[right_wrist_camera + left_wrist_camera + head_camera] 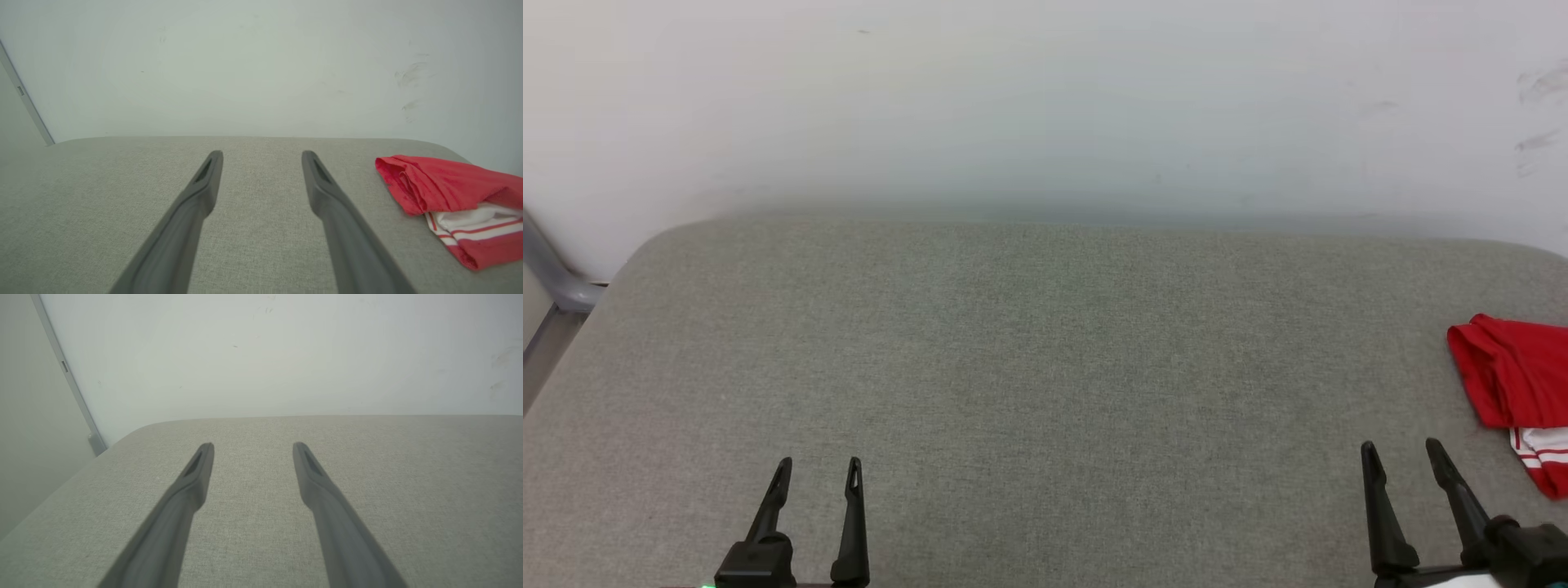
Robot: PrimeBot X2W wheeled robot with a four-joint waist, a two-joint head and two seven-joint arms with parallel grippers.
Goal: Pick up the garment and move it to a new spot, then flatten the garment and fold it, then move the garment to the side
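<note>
The garment [1515,384] is a folded red bundle with a white, red-striped sleeve showing, lying at the far right edge of the grey fabric surface [1045,367]. In the right wrist view the garment [453,192] sits to the right of the fingers, apart from them. My right gripper [1401,451] stands open near the front edge, just left of the garment, with nothing between its fingers. At the lower left my left gripper [819,467] is open too and holds nothing; in its wrist view the left gripper [252,447] hovers over bare fabric.
A white wall [1045,98] runs right behind the surface. A grey metal bar [556,278] stands past the rounded back-left corner. The surface's right edge drops off just beyond the garment.
</note>
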